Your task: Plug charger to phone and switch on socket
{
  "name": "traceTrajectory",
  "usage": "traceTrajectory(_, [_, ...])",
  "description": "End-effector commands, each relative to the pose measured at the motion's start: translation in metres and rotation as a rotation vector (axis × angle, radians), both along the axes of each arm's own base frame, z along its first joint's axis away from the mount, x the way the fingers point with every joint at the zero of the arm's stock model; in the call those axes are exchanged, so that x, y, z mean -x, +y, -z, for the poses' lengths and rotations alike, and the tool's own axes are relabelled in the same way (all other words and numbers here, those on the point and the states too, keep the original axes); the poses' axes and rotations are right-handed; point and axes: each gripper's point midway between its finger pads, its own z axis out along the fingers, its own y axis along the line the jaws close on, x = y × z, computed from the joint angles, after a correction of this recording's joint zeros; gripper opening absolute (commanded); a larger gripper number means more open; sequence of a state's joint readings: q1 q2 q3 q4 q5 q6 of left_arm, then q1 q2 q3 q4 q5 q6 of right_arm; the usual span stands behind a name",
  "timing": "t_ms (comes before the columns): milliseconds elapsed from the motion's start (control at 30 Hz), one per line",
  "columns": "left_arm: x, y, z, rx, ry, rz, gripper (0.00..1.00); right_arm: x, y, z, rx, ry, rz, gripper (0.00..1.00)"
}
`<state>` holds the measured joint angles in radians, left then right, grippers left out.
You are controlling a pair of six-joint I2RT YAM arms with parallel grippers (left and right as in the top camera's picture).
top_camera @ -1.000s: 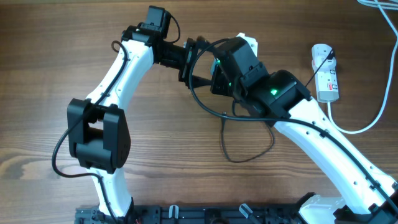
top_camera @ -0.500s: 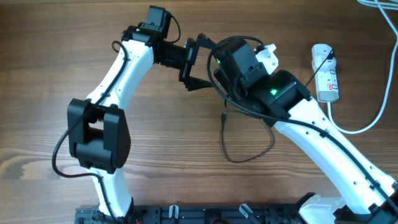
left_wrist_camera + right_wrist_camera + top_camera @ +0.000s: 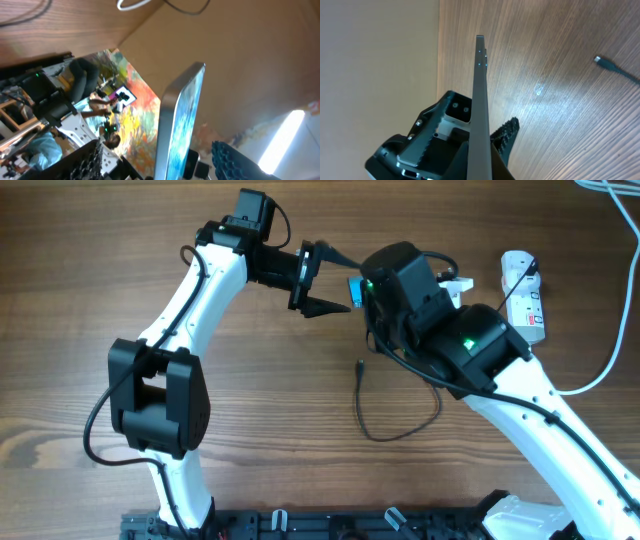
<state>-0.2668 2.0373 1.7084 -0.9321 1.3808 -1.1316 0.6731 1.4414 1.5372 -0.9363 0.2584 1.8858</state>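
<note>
The phone (image 3: 354, 287) is held up off the table, and only a sliver of its cyan screen shows from above. My right gripper (image 3: 364, 288) is shut on it. The right wrist view shows the phone edge-on (image 3: 480, 100). My left gripper (image 3: 340, 280) is open, its fingers wide on either side of the phone's end without touching it (image 3: 182, 115). The charger's thin black cable loops on the table (image 3: 400, 435), with its plug tip free (image 3: 360, 365); the tip also shows in the right wrist view (image 3: 598, 59). The socket (image 3: 525, 298) lies at the far right.
A thick white cord (image 3: 590, 385) runs from the socket off the right edge. A black plug sits in the socket's top end (image 3: 530, 275). Both arms crowd the upper middle of the wooden table (image 3: 100, 300).
My right arm has turned, carrying the phone with it. My left gripper has stayed in place and now stands open around the phone's end.
</note>
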Motion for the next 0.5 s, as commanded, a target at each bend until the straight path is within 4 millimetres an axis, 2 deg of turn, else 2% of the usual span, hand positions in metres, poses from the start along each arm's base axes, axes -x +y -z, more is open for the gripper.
traceTrajectory(0, [0.005, 0.001, -0.026, 0.073, -0.012, 0.018, 0.76, 0.001, 0.000, -0.011, -0.061, -0.011, 0.035, 0.04])
traceTrajectory(100, [0.007, 0.001, -0.033, 0.112, -0.002, 0.032, 0.69, 0.002, 0.004, -0.012, -0.080, -0.005, 0.027, 0.04])
traceTrajectory(200, [0.012, 0.001, -0.044, 0.175, 0.016, 0.056, 0.68, 0.001, 0.008, -0.003, -0.076, 0.023, 0.018, 0.04])
traceTrajectory(367, [0.012, 0.001, -0.044, 0.175, 0.016, 0.056, 0.63, -0.002, 0.015, -0.002, -0.109, 0.030, 0.021, 0.04])
traceTrajectory(467, [0.012, 0.001, -0.044, 0.175, 0.016, 0.056, 0.64, -0.003, 0.019, -0.005, -0.127, 0.021, 0.013, 0.04])
